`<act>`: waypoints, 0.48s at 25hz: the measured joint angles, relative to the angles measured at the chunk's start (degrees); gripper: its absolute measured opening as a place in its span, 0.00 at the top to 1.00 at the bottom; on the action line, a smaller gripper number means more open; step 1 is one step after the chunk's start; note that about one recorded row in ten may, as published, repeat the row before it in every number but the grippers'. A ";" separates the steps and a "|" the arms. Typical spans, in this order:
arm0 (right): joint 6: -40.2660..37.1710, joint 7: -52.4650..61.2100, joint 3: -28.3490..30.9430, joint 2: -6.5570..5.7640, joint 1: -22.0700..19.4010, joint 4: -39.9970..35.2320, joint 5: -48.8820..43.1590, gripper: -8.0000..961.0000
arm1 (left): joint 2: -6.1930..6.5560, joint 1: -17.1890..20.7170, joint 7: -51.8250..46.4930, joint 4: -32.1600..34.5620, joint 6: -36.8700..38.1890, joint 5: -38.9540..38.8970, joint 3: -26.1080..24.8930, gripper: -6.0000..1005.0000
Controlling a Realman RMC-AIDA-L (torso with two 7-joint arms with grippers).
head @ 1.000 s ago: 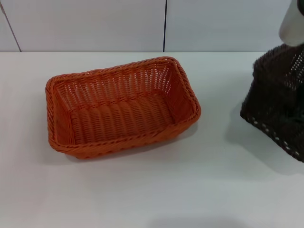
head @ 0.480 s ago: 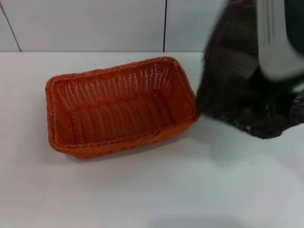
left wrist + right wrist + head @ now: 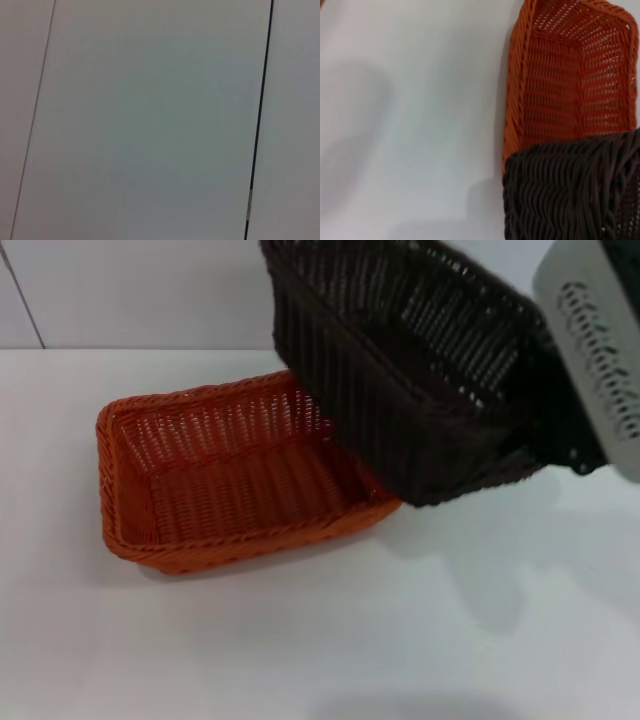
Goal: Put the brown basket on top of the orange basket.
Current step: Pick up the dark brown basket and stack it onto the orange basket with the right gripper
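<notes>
I hold the brown basket point(image 3: 420, 370) tilted in the air over the right end of the orange basket point(image 3: 220, 480) on the white bench point(image 3: 450, 640); my right gripper's grip is hidden.

Pale grey arm casing point(image 3: 600, 350) with slotted vents

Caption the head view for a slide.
Right arm carries the tilted brown basket above the orange basket's right end on the white table.
</notes>
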 joint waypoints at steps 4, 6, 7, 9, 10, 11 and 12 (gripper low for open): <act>2.07 -11.41 6.27 -0.89 0.61 2.06 3.93 0.83 | 0.00 -0.15 -1.14 -0.17 0.03 0.00 0.02 0.23; 2.50 -14.04 7.16 -0.87 0.54 2.42 5.16 0.83 | 0.00 -0.30 -1.17 -0.29 0.29 0.00 0.04 0.23; 3.06 -16.42 7.96 -0.79 0.32 2.72 6.03 0.83 | 0.00 -0.30 -1.17 -0.29 0.29 0.00 0.04 0.23; 5.07 -21.77 9.58 -0.44 -0.32 3.87 7.24 0.83 | 0.00 -0.35 -1.17 -0.55 0.51 0.00 -0.08 0.23; 5.07 -21.77 9.58 -0.44 -0.32 3.87 7.24 0.83 | 0.00 -0.35 -1.17 -0.55 0.51 0.00 -0.08 0.23; 6.97 -24.91 10.14 -0.25 -0.60 5.38 7.38 0.83 | 0.02 -0.38 -1.17 -0.58 0.53 0.00 -0.10 0.23; 6.97 -24.91 10.14 -0.25 -0.60 5.38 7.38 0.83 | 0.04 -0.39 -1.17 -0.60 0.53 0.00 -0.12 0.23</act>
